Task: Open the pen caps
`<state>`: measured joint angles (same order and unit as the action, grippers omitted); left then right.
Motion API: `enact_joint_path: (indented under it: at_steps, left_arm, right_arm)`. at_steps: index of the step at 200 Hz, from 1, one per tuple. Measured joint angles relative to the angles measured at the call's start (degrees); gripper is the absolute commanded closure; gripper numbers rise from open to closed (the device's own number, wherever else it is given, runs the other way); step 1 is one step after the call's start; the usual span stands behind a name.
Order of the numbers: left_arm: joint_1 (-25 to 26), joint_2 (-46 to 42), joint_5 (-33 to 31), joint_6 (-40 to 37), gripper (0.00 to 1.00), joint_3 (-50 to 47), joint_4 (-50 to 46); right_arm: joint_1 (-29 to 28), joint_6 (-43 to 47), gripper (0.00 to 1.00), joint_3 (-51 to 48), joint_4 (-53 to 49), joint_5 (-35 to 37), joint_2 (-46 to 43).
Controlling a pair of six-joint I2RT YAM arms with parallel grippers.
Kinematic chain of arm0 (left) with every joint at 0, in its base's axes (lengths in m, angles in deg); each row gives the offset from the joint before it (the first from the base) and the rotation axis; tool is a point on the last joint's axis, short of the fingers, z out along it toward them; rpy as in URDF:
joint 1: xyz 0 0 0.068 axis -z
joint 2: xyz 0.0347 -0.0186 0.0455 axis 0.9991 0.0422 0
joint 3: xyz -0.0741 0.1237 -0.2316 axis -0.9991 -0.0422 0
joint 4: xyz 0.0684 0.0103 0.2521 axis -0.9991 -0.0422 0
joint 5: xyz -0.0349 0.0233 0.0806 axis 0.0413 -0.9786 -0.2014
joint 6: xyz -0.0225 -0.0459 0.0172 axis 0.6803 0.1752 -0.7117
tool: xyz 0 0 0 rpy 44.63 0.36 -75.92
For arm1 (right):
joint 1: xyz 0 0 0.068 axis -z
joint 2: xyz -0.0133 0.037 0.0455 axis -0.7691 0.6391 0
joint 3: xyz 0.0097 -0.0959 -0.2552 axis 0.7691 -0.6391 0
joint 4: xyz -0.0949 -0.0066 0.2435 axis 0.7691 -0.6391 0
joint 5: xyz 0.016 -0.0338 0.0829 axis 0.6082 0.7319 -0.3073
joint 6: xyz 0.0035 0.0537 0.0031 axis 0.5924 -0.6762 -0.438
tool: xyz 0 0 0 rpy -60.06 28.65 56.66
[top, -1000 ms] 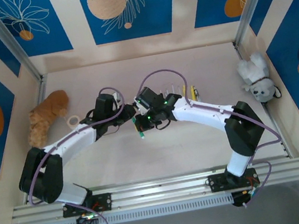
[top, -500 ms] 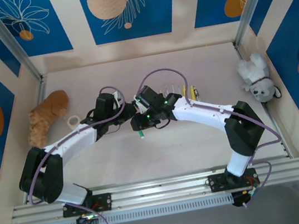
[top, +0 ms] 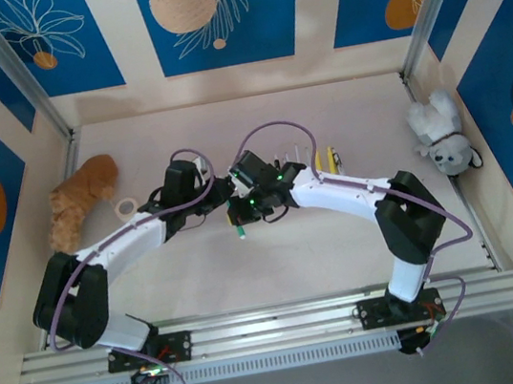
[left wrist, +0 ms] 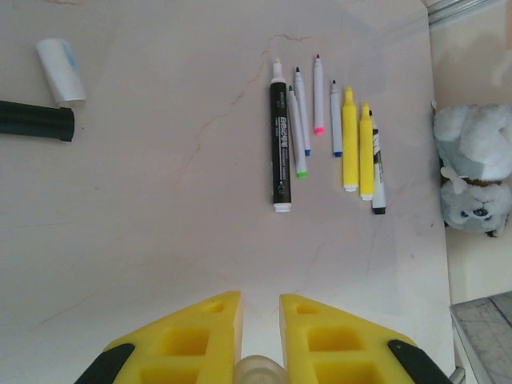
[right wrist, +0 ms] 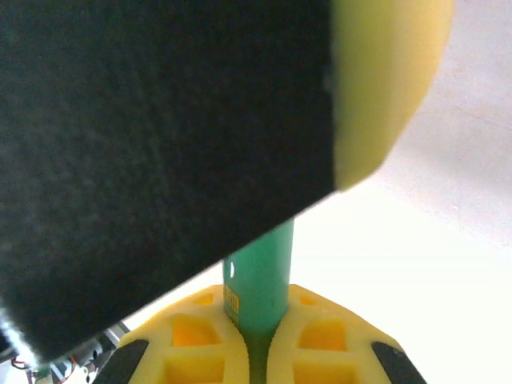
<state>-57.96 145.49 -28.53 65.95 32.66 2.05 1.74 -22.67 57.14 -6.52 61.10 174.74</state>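
Eight pens [left wrist: 320, 136] lie in a row on the table [left wrist: 160, 224], well apart from both grippers: one black, two yellow, the others thin and white with green, blue, pink or black ends. A ninth, green pen [right wrist: 258, 264] stands clamped between the closed fingers of the right gripper [right wrist: 258, 320]; its far end runs behind a black and yellow part just above it. The left gripper [left wrist: 260, 300] has its fingers nearly together, pinching a pale stub [left wrist: 260, 370]; what the stub is I cannot tell. In the top view the two grippers meet over mid-table; a grey plush [top: 441, 145] sits at the right edge.
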Motion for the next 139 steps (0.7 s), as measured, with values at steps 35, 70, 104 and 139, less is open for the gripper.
enact_joint_path:
  at_steps: [35,70,104,139]
  left_arm:
    - [-0.6,0.0,-0.4,-1.2,1.0,0.2,-3.4]
    - [-4.4,1.4,-2.9,-2.3,1.0,4.9,-4.2]
    - [-8.2,4.5,-5.1,-2.7,1.0,10.5,-2.9]
    - [-7.4,7.6,-4.5,-4.1,1.0,13.0,-3.0]
  right_arm:
    - [-1.2,-0.7,1.0,-4.9,5.3,0.3,-1.6]
    - [-7.1,-2.8,1.0,-14.3,4.9,0.0,-8.2]
    - [-12.2,-6.4,1.0,-22.8,0.6,-0.7,-18.2]
    - [-3.9,-7.2,1.0,-24.8,-2.5,1.9,-28.7]
